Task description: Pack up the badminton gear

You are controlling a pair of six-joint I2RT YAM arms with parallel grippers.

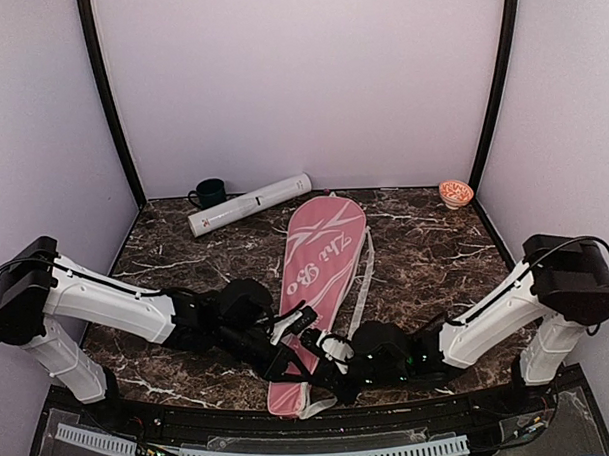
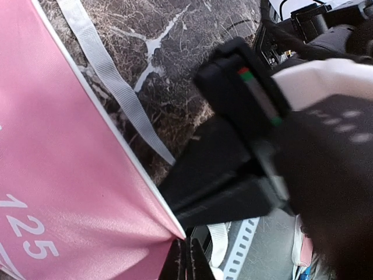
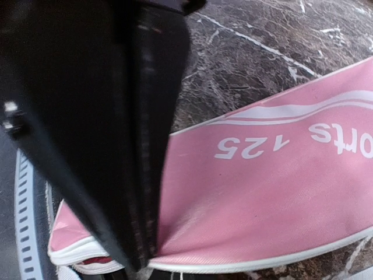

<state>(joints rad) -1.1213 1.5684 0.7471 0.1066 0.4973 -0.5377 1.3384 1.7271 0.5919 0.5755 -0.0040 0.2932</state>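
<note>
The pink racket-shaped bag (image 1: 320, 252) with white lettering lies flat mid-table, its narrow end toward the near edge. My left gripper (image 1: 300, 320) is shut on the bag's edge near that narrow end; in the left wrist view its fingertips (image 2: 187, 259) pinch the pink fabric (image 2: 70, 192). My right gripper (image 1: 321, 343) is shut on the bag's white-trimmed edge just beside it, as the right wrist view (image 3: 143, 256) shows on the fabric (image 3: 262, 198). The long white tube (image 1: 249, 205) lies at the back left. Rackets and shuttlecocks are out of view.
A dark green mug (image 1: 209, 193) stands behind the tube. A small orange patterned bowl (image 1: 455, 193) sits at the back right corner. The bag's white strap (image 1: 364, 276) trails on the marble along its right side. A perforated rail (image 1: 292, 454) runs along the near edge.
</note>
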